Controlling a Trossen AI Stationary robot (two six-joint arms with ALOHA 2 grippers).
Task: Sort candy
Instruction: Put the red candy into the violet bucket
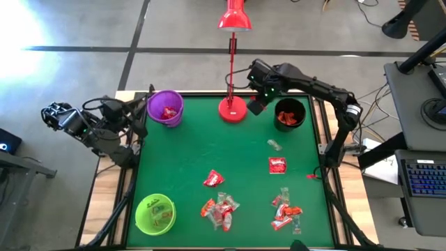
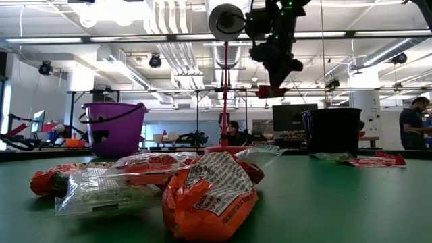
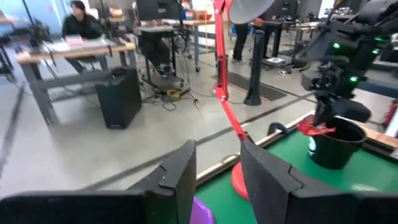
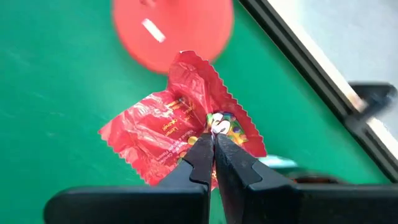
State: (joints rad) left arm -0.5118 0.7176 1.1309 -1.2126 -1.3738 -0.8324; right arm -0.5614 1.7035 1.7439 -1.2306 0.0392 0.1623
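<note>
we see bare green mat (image 1: 202,150) beside the red lamp (image 1: 233,108); the black cup (image 1: 290,113) crowds its other side.

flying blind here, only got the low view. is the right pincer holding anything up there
Observer: Yes. The right wrist view shows the right pincer shut on a red candy packet.
Operator: where is it over the table
Observer: In the high view it hangs between the red lamp base and the black cup, not yet over the cup.
Operator: anything in that cup already
Observer: Yes, red candy lies inside it.
Operator: and the left arm
Observer: The left pincer is open, waiting at the table's left edge beside the purple cup.
</note>
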